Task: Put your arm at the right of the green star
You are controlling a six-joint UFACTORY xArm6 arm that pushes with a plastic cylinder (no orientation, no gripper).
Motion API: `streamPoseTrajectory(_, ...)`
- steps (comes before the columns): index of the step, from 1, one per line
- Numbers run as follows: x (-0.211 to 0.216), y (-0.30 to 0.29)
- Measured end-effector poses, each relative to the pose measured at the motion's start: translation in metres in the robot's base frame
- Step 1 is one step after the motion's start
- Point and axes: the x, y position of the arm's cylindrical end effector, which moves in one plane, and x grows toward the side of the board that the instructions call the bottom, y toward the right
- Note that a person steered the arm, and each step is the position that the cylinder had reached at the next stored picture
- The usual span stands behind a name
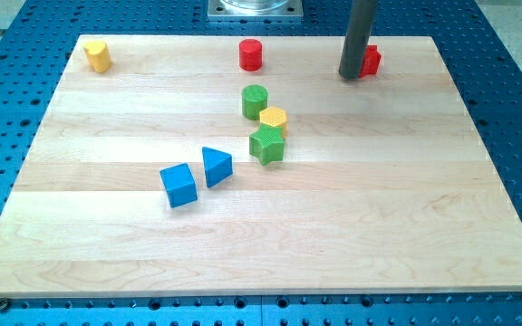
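Note:
The green star (pixel 266 145) lies near the board's middle, touching a yellow hexagon (pixel 273 118) just above it. A green cylinder (pixel 255 100) stands above the hexagon. My tip (pixel 351 75) is at the view's top right, far up and to the right of the green star. It stands right against a red block (pixel 370 61), which it partly hides.
A red cylinder (pixel 251 55) stands at the top middle and a yellow block (pixel 97 56) at the top left corner. A blue cube (pixel 178 185) and a blue triangle (pixel 216 166) lie left of the green star. The wooden board (pixel 379 226) rests on a blue perforated table.

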Motion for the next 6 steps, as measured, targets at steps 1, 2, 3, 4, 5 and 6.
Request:
streamPoseTrajectory(1, -0.004, 0.007)
streamPoseTrajectory(2, -0.017, 0.027)
streamPoseTrajectory(3, -0.016, 0.020)
streamPoseTrajectory(4, 0.040, -0.045)
streamPoseTrajectory(5, 0.102, -0.057)
streamPoseTrajectory(6, 0.137, -0.060)
